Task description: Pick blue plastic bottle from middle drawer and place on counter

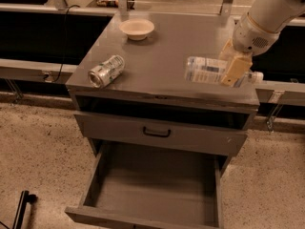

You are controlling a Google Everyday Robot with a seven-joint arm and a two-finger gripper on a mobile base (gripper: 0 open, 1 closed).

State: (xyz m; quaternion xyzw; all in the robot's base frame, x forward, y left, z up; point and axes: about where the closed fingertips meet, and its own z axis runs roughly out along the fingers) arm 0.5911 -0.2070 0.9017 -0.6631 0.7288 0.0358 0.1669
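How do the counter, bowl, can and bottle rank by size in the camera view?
The counter, largest.
The bottle, in the gripper over the counter's right side.
The bowl and can look alike; the bowl sits farther back, so unranked.

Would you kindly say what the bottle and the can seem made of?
The blue plastic bottle, held by the gripper at the right of the counter: clear glossy plastic, see-through body. The can: thin shiny metal, probably aluminium, dented and reflective.
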